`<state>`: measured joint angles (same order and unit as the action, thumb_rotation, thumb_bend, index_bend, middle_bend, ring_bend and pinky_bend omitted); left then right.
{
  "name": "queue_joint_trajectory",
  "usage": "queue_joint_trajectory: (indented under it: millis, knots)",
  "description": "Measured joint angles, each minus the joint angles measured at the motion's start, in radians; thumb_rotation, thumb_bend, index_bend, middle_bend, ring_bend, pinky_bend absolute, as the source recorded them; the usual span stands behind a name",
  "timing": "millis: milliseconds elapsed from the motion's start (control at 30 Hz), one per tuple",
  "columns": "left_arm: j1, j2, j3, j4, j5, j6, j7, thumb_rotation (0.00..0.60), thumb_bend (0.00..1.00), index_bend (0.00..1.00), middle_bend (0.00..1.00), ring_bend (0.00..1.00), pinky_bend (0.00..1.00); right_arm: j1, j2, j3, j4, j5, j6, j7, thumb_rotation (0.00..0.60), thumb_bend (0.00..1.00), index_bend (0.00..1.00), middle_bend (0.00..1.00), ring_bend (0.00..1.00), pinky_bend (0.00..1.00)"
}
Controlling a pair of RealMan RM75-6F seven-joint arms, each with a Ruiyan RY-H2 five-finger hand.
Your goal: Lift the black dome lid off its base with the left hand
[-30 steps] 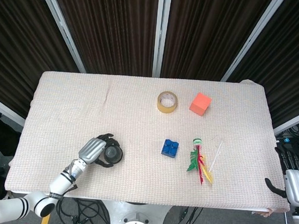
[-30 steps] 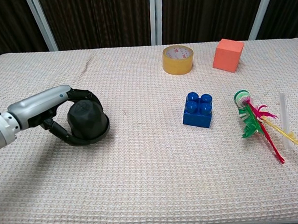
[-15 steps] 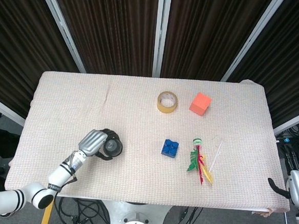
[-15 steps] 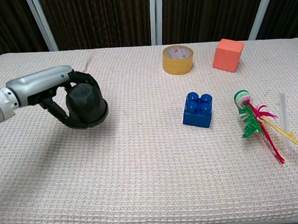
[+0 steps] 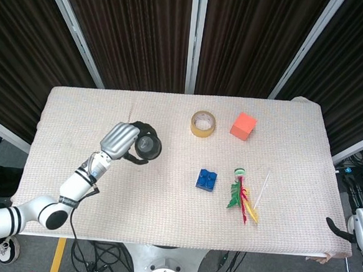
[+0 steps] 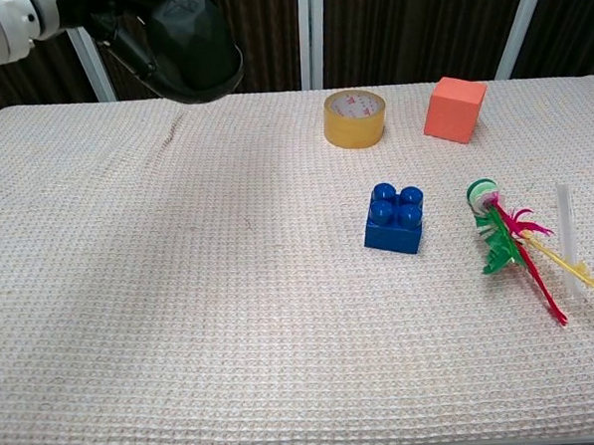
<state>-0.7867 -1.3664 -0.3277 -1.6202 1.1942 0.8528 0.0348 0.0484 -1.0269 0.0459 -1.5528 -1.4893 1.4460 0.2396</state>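
Note:
My left hand grips the black dome lid and holds it well above the cloth-covered table. In the chest view the black dome lid hangs at the top left, its rim tilted, with my left hand wrapped around it from the left. No separate base shows in either view. Only part of my right hand shows, at the head view's lower right edge off the table; how its fingers lie is unclear.
A yellow tape roll and an orange cube stand at the back. Right of centre sits a blue brick, with a feathered toy and a clear tube to its right.
My left hand has risen steeply with the black lid, from resting on the cloth at the front left to high above the table and further back.

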Motion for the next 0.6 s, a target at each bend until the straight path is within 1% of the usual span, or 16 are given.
queue_joint_trajectory:
  millis: [67,133,200,267,333,400,467,567,600]
  knots:
    - [0.0,-0.004,0.02,0.013,-0.015,-0.02,-0.004,0.6,0.19,0.44,0.5,0.32,0.48,0.0,-0.003,-0.001,0.006,0.001,-0.004,0.002,0.6,0.19,0.0,0.01,0.0,0.0]
    - [-0.001,-0.02,0.05,0.053,-0.034,-0.07,-0.022,0.6,0.19,0.44,0.5,0.32,0.48,0.001,-0.007,-0.003,0.01,0.002,-0.008,0.001,0.6,0.19,0.0,0.01,0.0,0.0]
    - [-0.009,-0.04,0.079,0.112,-0.068,-0.148,-0.041,0.6,0.19,0.44,0.5,0.32,0.48,0.0,-0.007,-0.003,0.01,0.002,-0.007,0.001,0.6,0.19,0.0,0.01,0.0,0.0]
    - [-0.019,-0.056,0.098,0.173,-0.096,-0.225,-0.058,0.6,0.19,0.44,0.5,0.32,0.47,-0.001,-0.006,-0.001,0.01,0.002,-0.002,0.001,0.6,0.19,0.0,0.01,0.0,0.0]
    - [-0.026,-0.062,0.099,0.234,-0.107,-0.297,-0.074,0.6,0.19,0.44,0.5,0.32,0.47,-0.002,-0.005,0.0,0.011,0.008,-0.003,0.001,0.6,0.19,0.0,0.01,0.0,0.0]
    - [-0.032,-0.056,0.084,0.254,-0.1,-0.325,-0.087,0.6,0.19,0.44,0.5,0.32,0.47,-0.002,-0.005,0.001,0.012,0.01,-0.007,0.002,0.6,0.19,0.0,0.01,0.0,0.0]
    - [-0.036,-0.044,0.06,0.232,-0.083,-0.31,-0.1,0.6,0.19,0.44,0.5,0.32,0.47,0.0,-0.007,-0.002,0.013,0.007,-0.011,0.001,0.6,0.19,0.0,0.01,0.0,0.0]
    - [-0.043,-0.01,0.005,0.136,-0.044,-0.209,-0.121,0.6,0.19,0.44,0.5,0.32,0.47,0.002,-0.01,-0.005,0.014,0.004,-0.016,-0.003,0.6,0.19,0.0,0.01,0.0,0.0]
    - [-0.044,0.005,-0.017,0.088,-0.029,-0.153,-0.13,0.6,0.19,0.44,0.5,0.32,0.47,0.002,-0.011,-0.005,0.015,0.004,-0.017,-0.003,0.6,0.19,0.0,0.01,0.0,0.0]
